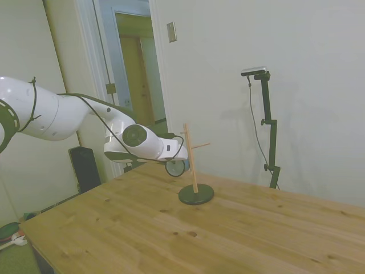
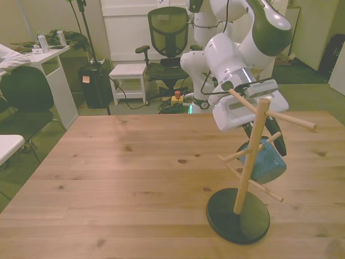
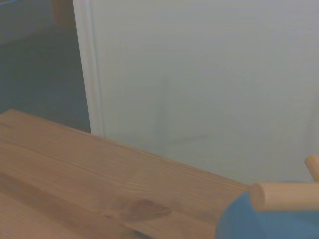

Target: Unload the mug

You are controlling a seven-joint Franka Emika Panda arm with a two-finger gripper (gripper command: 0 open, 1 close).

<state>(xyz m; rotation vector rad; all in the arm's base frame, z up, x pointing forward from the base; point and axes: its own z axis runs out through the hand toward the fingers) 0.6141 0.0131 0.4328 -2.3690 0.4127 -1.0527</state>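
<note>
The light-blue mug (image 2: pixel 264 164) hangs on a lower peg of the wooden peg stand (image 2: pixel 246 178), which rises from a round black base (image 2: pixel 238 217) at the front view's right. My gripper (image 2: pixel 269 148) is open. Its dark fingers (image 2: pixel 279 141) reach down from the white hand and straddle the mug's upper part. From the side, the mug (image 1: pixel 175 168) shows its white inside just left of the stand (image 1: pixel 194 165), under the hand. In the wrist view a peg (image 3: pixel 284 195) crosses close in front of the mug (image 3: pixel 249 221).
The wooden table (image 2: pixel 124 178) stretches wide toward the front view's left. Behind its far edge stand an office chair (image 2: pixel 168 32), a white stool (image 2: pixel 128 73) and a desk (image 2: pixel 48 59). The stand's upper pegs (image 2: pixel 294 120) jut out beside the hand.
</note>
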